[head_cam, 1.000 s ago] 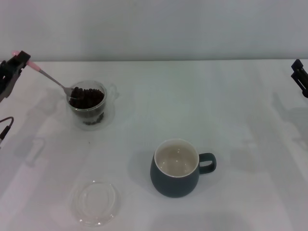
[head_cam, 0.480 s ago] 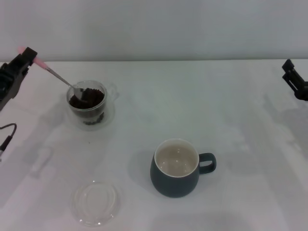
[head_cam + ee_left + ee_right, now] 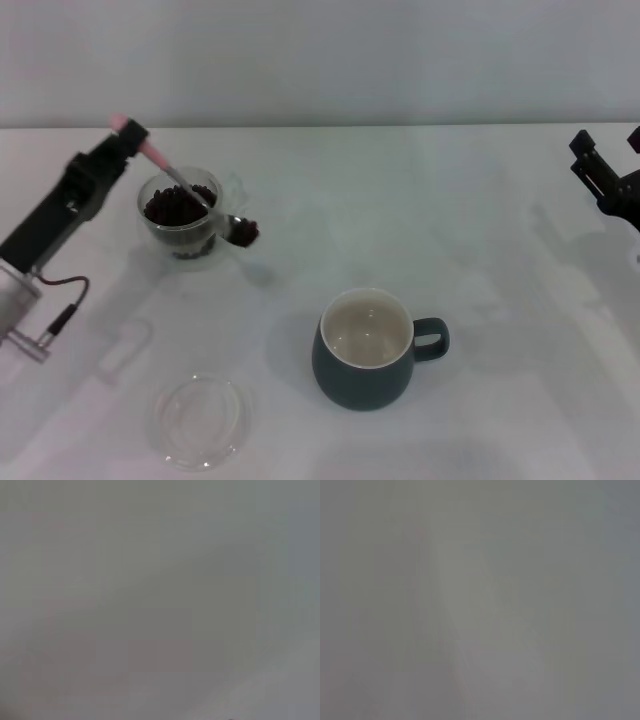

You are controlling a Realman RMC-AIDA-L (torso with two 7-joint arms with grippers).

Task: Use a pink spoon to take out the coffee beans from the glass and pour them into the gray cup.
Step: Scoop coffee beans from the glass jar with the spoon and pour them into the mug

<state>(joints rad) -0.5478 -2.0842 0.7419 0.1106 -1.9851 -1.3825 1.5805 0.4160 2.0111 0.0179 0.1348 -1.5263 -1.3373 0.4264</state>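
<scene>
In the head view my left gripper (image 3: 128, 140) is shut on the pink handle of the pink spoon (image 3: 190, 190). The spoon slants down over the glass (image 3: 180, 215), and its metal bowl holds a few coffee beans (image 3: 246, 232) just past the glass's right rim, above the table. More coffee beans (image 3: 170, 208) fill the glass. The gray cup (image 3: 366, 350) stands upright in the middle front with an empty cream inside and its handle to the right. My right gripper (image 3: 600, 175) is at the right edge, away from everything. Both wrist views show only a grey blur.
A flat shallow clear round dish (image 3: 199, 420) lies at the front left of the white table (image 3: 430, 220). A cable (image 3: 60, 300) hangs from my left arm near the left edge.
My left arm has swung in to the right. The spoon dipped into the glass and has come out over its right rim with beans in its bowl. My right gripper shifted slightly inward.
</scene>
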